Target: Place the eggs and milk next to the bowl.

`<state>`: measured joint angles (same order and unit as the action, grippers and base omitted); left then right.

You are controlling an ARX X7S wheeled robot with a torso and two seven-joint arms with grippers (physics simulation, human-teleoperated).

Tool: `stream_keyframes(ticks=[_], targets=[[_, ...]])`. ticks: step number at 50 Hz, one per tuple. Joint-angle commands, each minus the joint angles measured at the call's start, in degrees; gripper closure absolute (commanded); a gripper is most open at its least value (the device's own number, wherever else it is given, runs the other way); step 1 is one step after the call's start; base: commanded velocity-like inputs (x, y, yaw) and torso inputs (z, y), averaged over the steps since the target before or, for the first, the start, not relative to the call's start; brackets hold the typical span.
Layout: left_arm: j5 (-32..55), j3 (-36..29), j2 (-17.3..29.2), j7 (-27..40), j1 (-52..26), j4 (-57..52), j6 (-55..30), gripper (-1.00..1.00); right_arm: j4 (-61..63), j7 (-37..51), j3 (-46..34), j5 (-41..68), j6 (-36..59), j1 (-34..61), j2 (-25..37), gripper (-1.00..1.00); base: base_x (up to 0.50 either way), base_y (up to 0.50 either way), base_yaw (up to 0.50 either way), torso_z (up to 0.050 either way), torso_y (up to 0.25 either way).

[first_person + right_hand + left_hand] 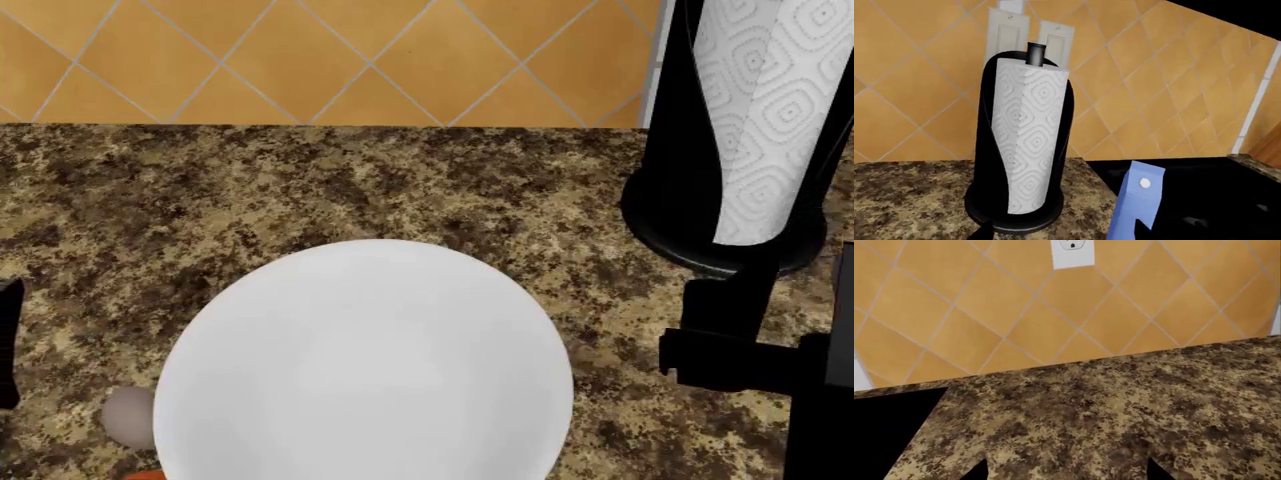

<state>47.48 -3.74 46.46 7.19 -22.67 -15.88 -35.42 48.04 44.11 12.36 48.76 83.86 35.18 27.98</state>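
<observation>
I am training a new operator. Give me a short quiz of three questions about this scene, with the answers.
1. True or false: the bowl is empty.
2. The milk stands beside which thing? A) the paper-towel roll B) the outlet C) the bowl
3. Fill in: the grey egg lies on the bowl's ___ side in the head view.

Key: 1 true; 2 A; 3 left.

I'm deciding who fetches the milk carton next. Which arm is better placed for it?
Probably the right. Its wrist camera looks straight at the milk carton, close ahead beside the paper-towel roll. The left wrist view shows only bare countertop and tiled wall, with no carton in sight.
</observation>
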Motion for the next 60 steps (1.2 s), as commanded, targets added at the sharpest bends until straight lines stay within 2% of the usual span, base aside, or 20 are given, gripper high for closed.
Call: stream_keyframes(ticks=[1,18,60], targets=[[-0.5,-0.3,-0.2,-0.3,0.5,0.2,0.7,-1.00,-1.4,0.8,2.9,-0.8,-2.1,-2.9,1.7,-1.00,0.00,0.00,0.00,0.000,0.000],[-1.3,-0.5,-0.6,-1.3,1.6,1.3,2.3,-1.00,-5.4,-1.7,6.7,-2.2,-7.5,-6.0,3.9,-1.00,0.00,0.00,0.00,0.000,0.000],[0.1,0.7,1.0,0.6,4.3,-2.1,1.1,-1.00,-25.7,-8.9,-2.2,-11.6,-21.3,-1.3,7.6,-1.00,0.00,0.00,0.00,0.000,0.000]])
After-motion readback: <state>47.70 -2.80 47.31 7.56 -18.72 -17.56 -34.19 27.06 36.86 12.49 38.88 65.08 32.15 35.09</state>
